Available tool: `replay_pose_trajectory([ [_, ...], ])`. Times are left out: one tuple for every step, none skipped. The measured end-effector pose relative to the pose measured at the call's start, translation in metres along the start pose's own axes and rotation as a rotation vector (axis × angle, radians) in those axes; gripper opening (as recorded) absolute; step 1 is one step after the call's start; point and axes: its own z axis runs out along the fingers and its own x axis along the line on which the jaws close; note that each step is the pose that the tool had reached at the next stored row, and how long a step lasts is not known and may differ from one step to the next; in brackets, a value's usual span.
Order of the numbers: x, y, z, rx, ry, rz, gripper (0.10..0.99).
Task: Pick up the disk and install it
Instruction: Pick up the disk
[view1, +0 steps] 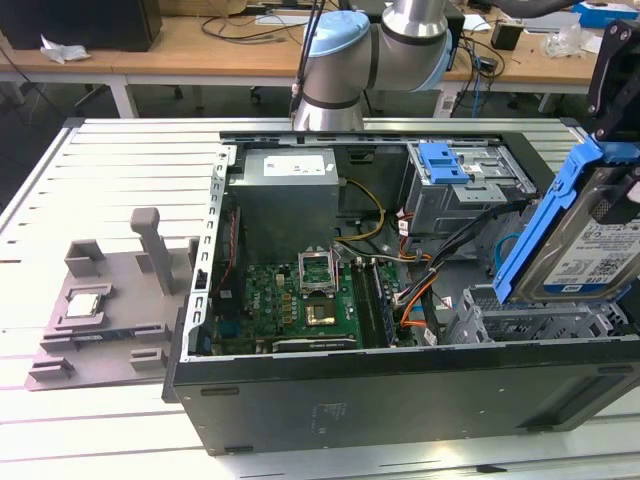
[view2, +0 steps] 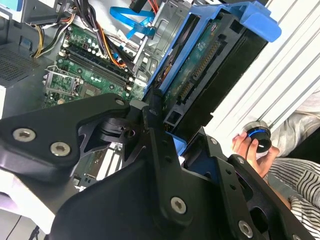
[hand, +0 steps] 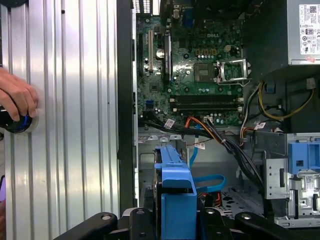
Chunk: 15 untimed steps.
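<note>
The disk (view1: 592, 250) is a silver-grey drive with a white-and-blue label in a blue plastic bracket. It hangs tilted at the exterior view's right, above the grey drive cage (view1: 535, 322) of the open computer case (view1: 400, 385). My black gripper (view1: 618, 120) is shut on the disk's upper end. In the second wrist view the gripper (view2: 177, 132) clamps the disk (view2: 200, 65), whose green circuit-board side faces the camera. The first wrist view has the disk's blue bracket (hand: 175, 182) edge-on between the gripper's (hand: 175, 220) fingers, over the cage.
The case holds a motherboard (view1: 300, 300), a power supply (view1: 290, 170), cables and a blue-latched metal cage (view1: 450, 170). On the table at the exterior view's left stands a grey fixture (view1: 100, 320) with a CPU chip (view1: 83, 304). A person's hand (hand: 17, 95) holds a black knob beside the case.
</note>
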Motion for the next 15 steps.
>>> replay_pose_trajectory([
  [0.0,0.0,0.0006,0.0,0.0,0.0,0.369],
  [0.0,0.0,0.001,0.0,0.0,0.0,0.369],
  [0.0,0.0,0.0012,0.0,-0.0001,0.0,0.369],
  [0.0,-0.0001,0.0014,0.0,-0.0001,0.0,0.369],
  [0.0,0.0,0.0017,0.0,-0.0001,0.0,0.369],
  [0.0,-0.0001,0.0022,0.0,-0.0001,0.0,0.369],
  [0.0,-0.0001,0.003,0.0,-0.0001,0.0,0.369],
  [0.0001,-0.0001,0.0037,0.0,-0.0001,0.0,0.369],
  [0.0001,-0.0001,0.0042,0.0,-0.0001,0.0,0.369],
  [0.0001,-0.0001,0.0042,0.0,0.0,0.0,0.369],
  [0.0001,-0.0001,0.0043,0.0,-0.0001,0.0,0.369],
  [0.0001,-0.0001,0.0043,0.0,0.0,0.0,0.369],
  [0.0001,-0.0001,0.0044,0.0,-0.0001,0.0,0.369],
  [0.0001,-0.0001,0.0044,0.0,-0.0001,0.0,0.369],
  [0.0001,-0.0001,0.0044,0.0,-0.0001,0.0,0.369],
])
